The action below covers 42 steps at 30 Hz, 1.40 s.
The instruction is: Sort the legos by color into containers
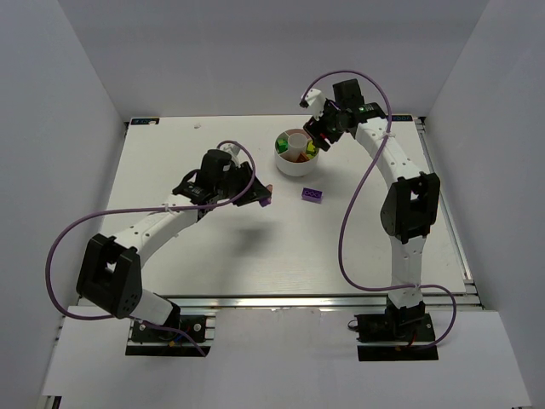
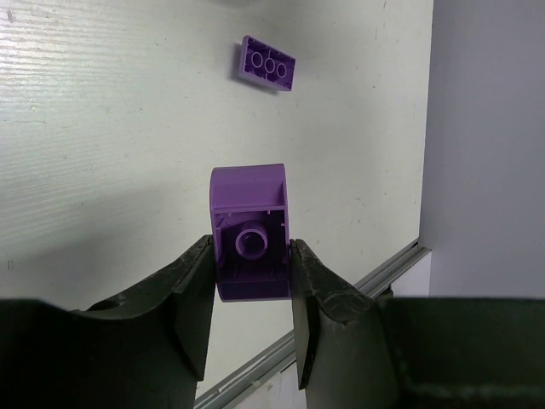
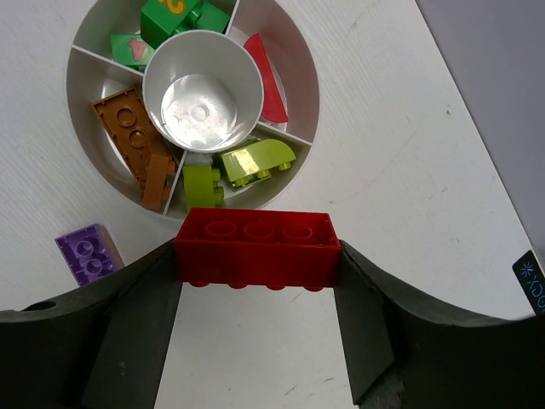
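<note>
We see our left claw (image 2: 251, 256) clamped on a smooth purple lego (image 2: 249, 209) with one rounded edge and its hollow underside showing, above the matte white table (image 2: 102, 128). Our right claw (image 3: 257, 256) pinches a glossy red brick (image 3: 255, 243) end to end near the round white dish (image 3: 304, 85). The dish's wedges hold green legos (image 3: 174, 13), orange legos (image 3: 128, 128), a red piece (image 3: 268, 81) and yellow-green legos (image 3: 255, 159). A purple brick (image 2: 267, 63) lies on the table.

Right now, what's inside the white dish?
Separate wedges hold green bricks, a red piece, yellow-green bricks and orange bricks; the central well looks empty. Anything beneath them is hidden.
</note>
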### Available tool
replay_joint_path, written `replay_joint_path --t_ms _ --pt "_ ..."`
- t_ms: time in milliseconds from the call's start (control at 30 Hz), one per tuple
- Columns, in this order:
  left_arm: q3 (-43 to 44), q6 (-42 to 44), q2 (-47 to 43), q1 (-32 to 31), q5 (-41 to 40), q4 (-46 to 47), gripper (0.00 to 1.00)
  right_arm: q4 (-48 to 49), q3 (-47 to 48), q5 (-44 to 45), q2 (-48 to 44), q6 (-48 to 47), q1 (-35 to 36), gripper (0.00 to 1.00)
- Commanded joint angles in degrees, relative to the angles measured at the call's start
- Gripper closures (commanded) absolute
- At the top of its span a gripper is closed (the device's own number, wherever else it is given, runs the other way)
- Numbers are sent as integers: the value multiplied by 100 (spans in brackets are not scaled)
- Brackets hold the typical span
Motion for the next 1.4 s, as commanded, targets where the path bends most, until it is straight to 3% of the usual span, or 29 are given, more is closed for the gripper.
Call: replay_joint_path --t_ms 0,400,500,733,867,1233,1367 --pt "-29 50 -405 21 -84 18 96 306 129 -113 -235 43 -46 100" --pt "-354 -126 -818 21 -155 62 95 1053 217 -850 -218 561 -599 100" --pt "-389 -143 -915 21 -207 36 95 1527 50 -904 -235 1165 -644 100" --pt "-398 -188 -968 21 -278 -43 95 1828 277 -509 203 3529 -609 100" --pt "-424 -284 -967 21 -313 -17 95 1835 332 -991 327 4908 -600 100" --pt "-469 -372 -915 21 -401 -52 95 2627 234 -2011 819 7124 -609 100" --pt "-460 -355 -836 21 -392 -70 95 2838 181 -2003 942 7381 -556 100"
